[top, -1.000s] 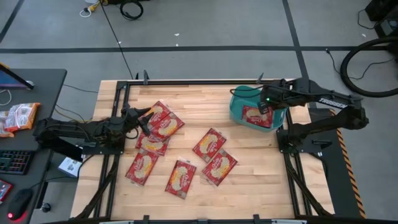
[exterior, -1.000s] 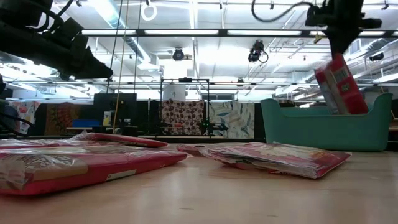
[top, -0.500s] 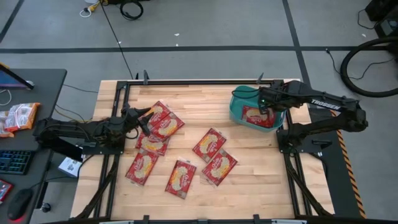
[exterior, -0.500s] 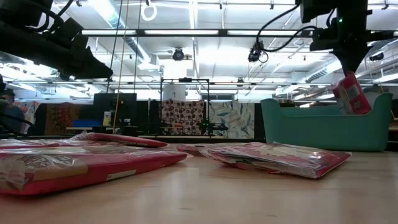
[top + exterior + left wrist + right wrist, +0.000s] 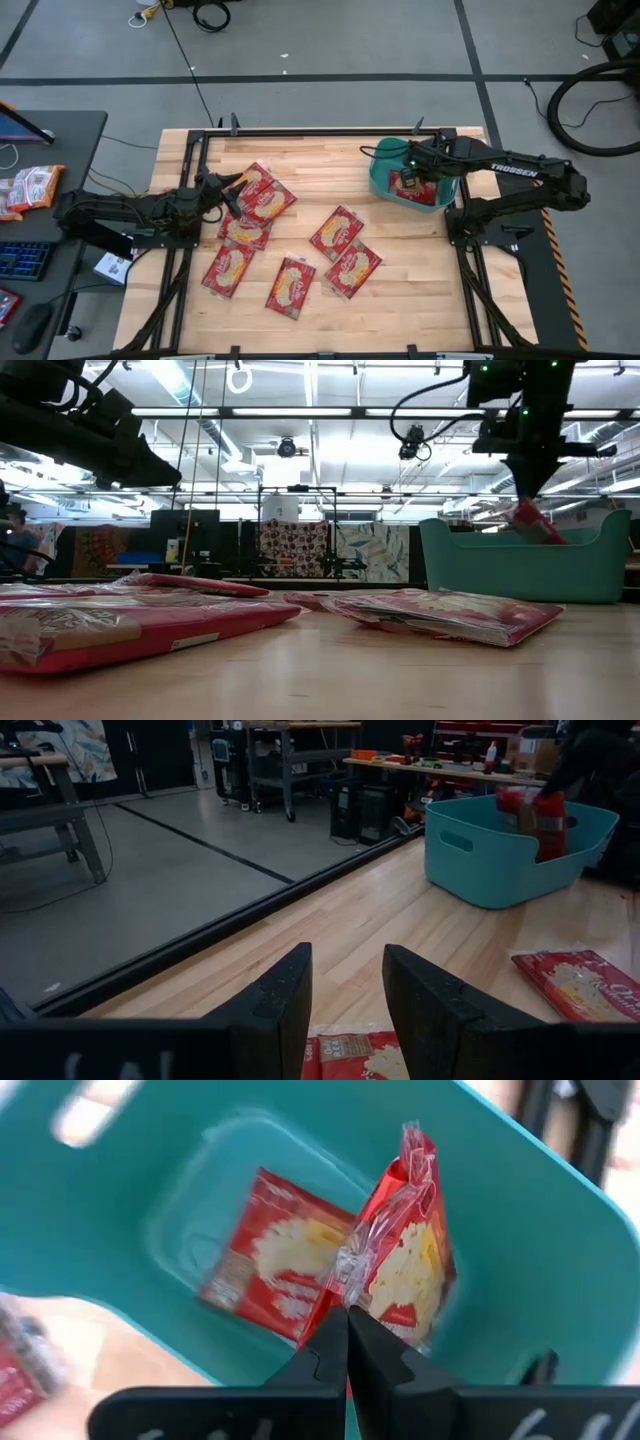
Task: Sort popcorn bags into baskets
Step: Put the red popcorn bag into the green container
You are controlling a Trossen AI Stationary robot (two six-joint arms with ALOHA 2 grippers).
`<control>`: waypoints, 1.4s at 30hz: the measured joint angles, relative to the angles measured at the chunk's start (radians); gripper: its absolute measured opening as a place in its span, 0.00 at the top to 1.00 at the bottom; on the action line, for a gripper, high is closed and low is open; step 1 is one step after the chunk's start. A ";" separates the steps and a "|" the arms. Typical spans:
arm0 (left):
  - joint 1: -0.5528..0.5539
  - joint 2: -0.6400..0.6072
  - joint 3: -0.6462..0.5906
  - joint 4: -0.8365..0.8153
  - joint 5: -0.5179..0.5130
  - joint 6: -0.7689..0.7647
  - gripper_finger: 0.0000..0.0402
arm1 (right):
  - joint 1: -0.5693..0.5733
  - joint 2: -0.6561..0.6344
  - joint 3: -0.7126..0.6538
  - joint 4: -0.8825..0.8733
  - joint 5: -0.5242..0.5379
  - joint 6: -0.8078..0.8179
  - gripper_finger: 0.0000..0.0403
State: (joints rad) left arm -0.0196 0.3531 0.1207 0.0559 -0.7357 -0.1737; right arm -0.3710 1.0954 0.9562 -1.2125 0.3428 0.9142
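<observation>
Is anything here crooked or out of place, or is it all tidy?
Nothing looks damaged. The right gripper holds a popcorn bag by its edge, hanging tilted inside the teal basket above another bag lying flat.

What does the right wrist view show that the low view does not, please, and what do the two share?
Only the right wrist view shows inside the teal basket: a popcorn bag lying flat on its floor, and the right claw pinching the hanging bag by its clear edge seam.

Only the low view shows most of the loose bags on the table and the left arm's claw hovering above them.

Both show the teal basket and the bag that the right claw holds inside it.
</observation>
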 joint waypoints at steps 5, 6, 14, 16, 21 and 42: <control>0.000 0.000 0.000 0.000 0.000 0.000 0.68 | 0.000 0.029 0.000 0.073 0.001 -0.074 0.98; 0.000 0.000 0.000 0.000 0.000 0.000 0.68 | 0.000 0.036 0.000 0.079 0.004 -0.083 0.97; 0.000 0.000 0.000 0.000 0.042 0.000 0.68 | 0.000 0.117 0.000 0.145 -0.005 -0.145 0.78; 0.000 0.000 0.000 0.000 0.041 0.000 0.68 | 0.000 0.132 0.004 0.184 -0.045 -0.177 0.71; 0.000 0.000 0.000 -0.001 0.041 0.000 0.68 | 0.021 0.154 0.082 0.282 -0.096 -0.243 0.61; 0.000 0.000 0.000 0.000 0.041 0.002 0.68 | 0.372 0.547 0.316 0.634 -0.218 -0.578 0.60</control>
State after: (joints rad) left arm -0.0200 0.3527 0.1207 0.0559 -0.6945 -0.1719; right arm 0.0010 1.6428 1.2721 -0.5783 0.1251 0.3359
